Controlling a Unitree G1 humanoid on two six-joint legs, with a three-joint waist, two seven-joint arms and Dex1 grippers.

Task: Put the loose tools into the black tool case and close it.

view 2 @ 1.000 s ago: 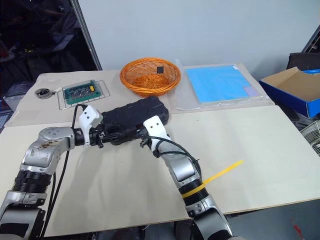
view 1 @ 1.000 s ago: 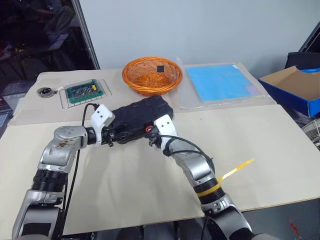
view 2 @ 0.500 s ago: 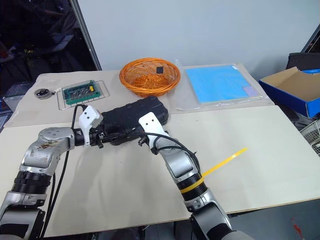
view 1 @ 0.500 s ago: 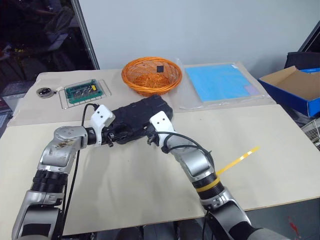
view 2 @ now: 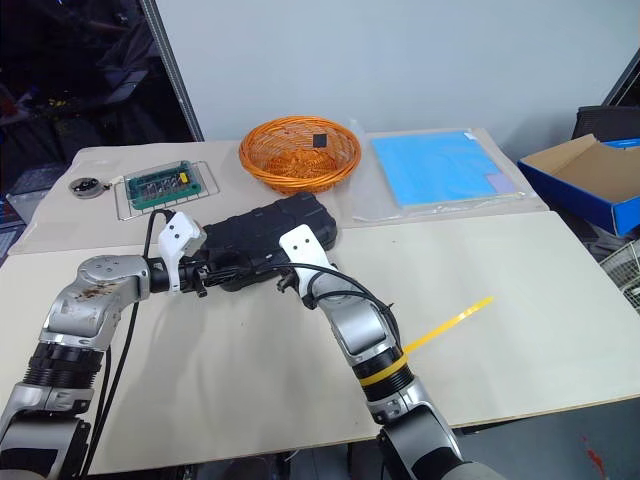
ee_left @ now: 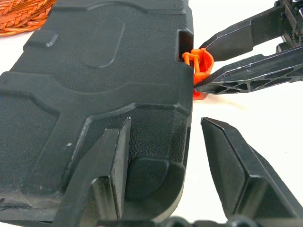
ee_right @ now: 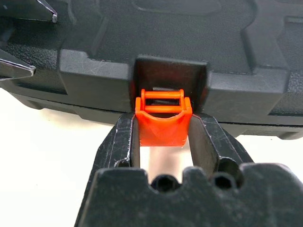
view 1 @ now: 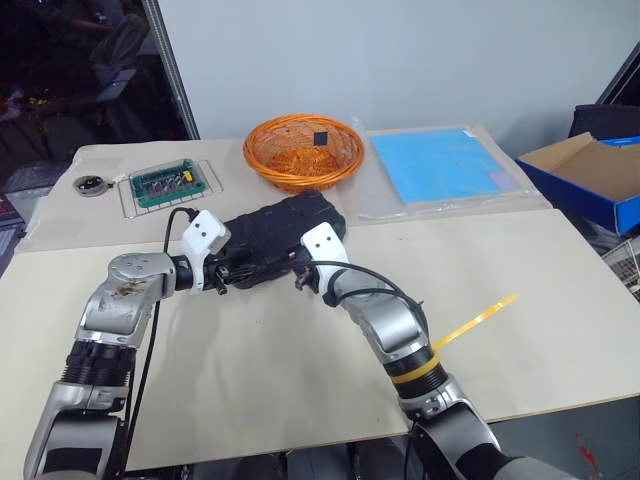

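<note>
The black tool case (view 1: 280, 232) lies closed on the table, left of centre. My left gripper (ee_left: 166, 124) is open and straddles the case's near left corner, one finger (ee_left: 106, 165) against the lid and the other (ee_left: 236, 165) off the front edge. My right gripper (ee_right: 163, 124) is at the middle of the front edge, its fingers (ee_right: 124, 142) pressed to both sides of the small orange latch (ee_right: 163, 120). The latch (ee_left: 200, 64) also appears in the left wrist view between the right gripper's fingers (ee_left: 246, 52). The loose tools are out of view.
An orange wicker basket (view 1: 304, 150) stands behind the case. A circuit board in a clear tray (view 1: 165, 183) and a round tape measure (view 1: 91, 184) lie at the back left. A blue sheet (view 1: 445, 165) and a blue cardboard box (view 1: 595, 175) are at the right.
My right hand has tipped forward and moved slightly left against the case's front edge, covering the orange latch in the eye views. The left arm and the case have not moved.
</note>
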